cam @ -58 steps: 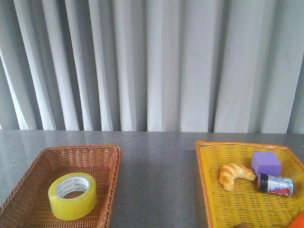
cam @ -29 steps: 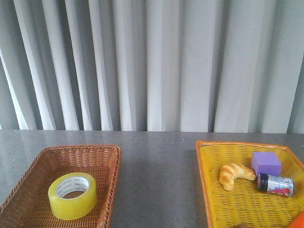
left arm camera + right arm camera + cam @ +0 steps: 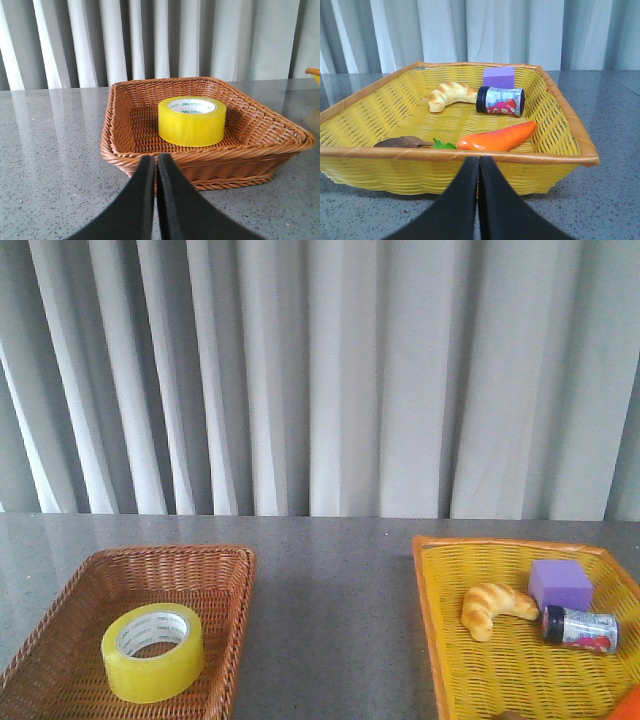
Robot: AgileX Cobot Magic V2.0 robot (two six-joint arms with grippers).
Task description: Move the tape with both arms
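The yellow tape roll (image 3: 152, 652) lies flat in the brown wicker basket (image 3: 60, 605) on the left of the table; the left wrist view shows the tape (image 3: 192, 122) inside that basket (image 3: 131, 160) too. My left gripper (image 3: 155, 161) is shut and empty, just short of the basket's near rim. My right gripper (image 3: 479, 161) is shut and empty, just short of the near rim of the yellow basket (image 3: 375, 151). Neither gripper shows in the front view.
The yellow basket (image 3: 428, 590) on the right holds a croissant (image 3: 490, 608), a purple block (image 3: 559, 584), a small jar (image 3: 578, 628) and, in the right wrist view, a green-topped carrot (image 3: 497, 138) and a brown object (image 3: 402, 142). Grey curtains hang behind the table.
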